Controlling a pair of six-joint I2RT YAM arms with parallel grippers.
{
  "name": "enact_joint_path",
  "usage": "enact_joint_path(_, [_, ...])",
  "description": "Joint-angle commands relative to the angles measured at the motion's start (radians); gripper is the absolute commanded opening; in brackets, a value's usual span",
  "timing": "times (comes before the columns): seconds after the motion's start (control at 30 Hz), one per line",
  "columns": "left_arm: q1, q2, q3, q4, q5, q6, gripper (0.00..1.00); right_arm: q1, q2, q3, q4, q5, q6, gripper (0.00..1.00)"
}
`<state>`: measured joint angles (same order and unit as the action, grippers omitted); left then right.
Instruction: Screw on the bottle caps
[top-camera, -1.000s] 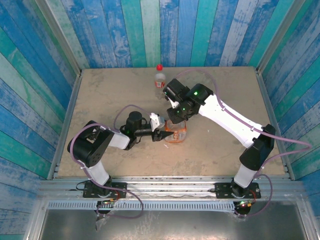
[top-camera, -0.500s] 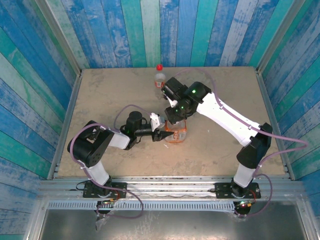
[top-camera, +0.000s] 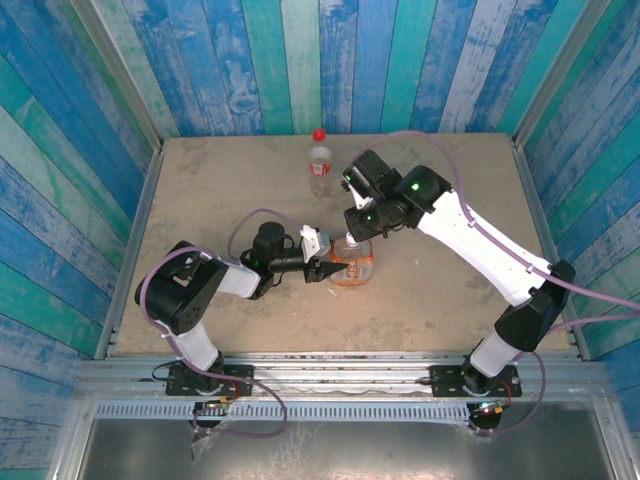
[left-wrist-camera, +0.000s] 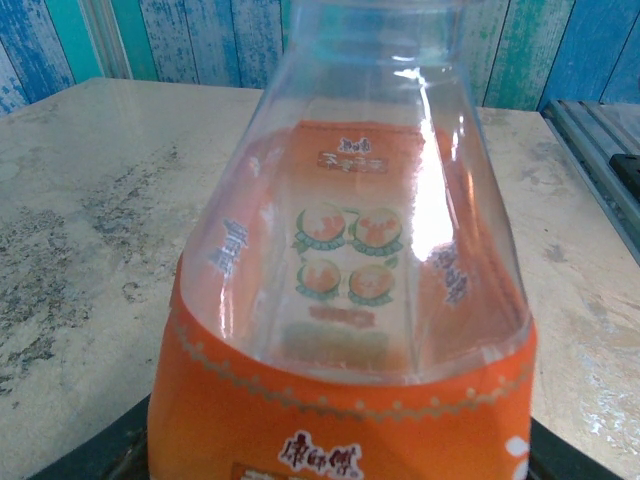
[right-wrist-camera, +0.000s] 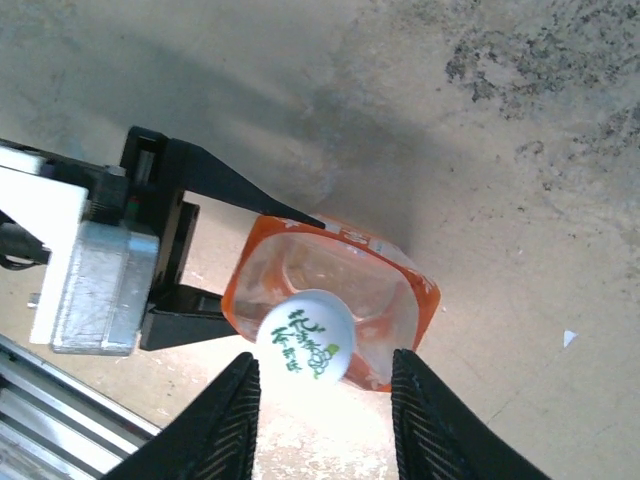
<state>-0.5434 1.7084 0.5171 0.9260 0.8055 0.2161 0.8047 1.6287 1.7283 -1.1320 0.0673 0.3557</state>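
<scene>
The right gripper (right-wrist-camera: 325, 358) hangs over the white cap (right-wrist-camera: 303, 347), its fingers (right-wrist-camera: 228, 420) spread to either side of it. One finger is just beside the cap's edge and a gap shows at the other, so the cap is released, not pinched. The cap is round and carries green print. It sits on the neck of the orange bottle (left-wrist-camera: 350, 300).

The left gripper (top-camera: 332, 272) is clenched on that bottle's lower part, one black finger on each side. The bottle stands upright near the middle of the table (top-camera: 220, 180). Its upper half is clear and tapers to the neck. Its lower half is wrapped in an orange label with fruit pictures and white lettering. Seen from above, the body is roughly square with rounded corners.

The small bottle (top-camera: 319, 160) stands well apart, at the table's far edge, upright, with the red cap (top-camera: 319, 134) on top.

The table is pale, stone-like and mottled with dark patches. Walls (top-camera: 300, 60) of blue and teal painted planks close it in on three sides.
</scene>
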Motion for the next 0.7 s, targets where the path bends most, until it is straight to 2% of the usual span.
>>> enact_joint_path(0.0, [-0.005, 0.0, 0.017, -0.009, 0.012, 0.01, 0.58, -0.005, -0.009, -0.051, 0.013, -0.018, 0.012, 0.35])
enact_joint_path(0.23, [-0.004, -0.004, 0.018, -0.016, 0.013, 0.011, 0.58, -0.013, -0.003, -0.098, 0.03, -0.021, 0.015, 0.31])
enact_joint_path(0.47, [-0.004, 0.0, 0.017, -0.014, 0.012, 0.012, 0.58, -0.02, -0.024, -0.074, 0.058, -0.053, 0.021, 0.33])
enact_joint_path(0.67, [-0.004, 0.002, 0.017, -0.012, 0.014, 0.009, 0.58, -0.046, -0.036, -0.152, 0.113, -0.11, 0.034, 0.24])
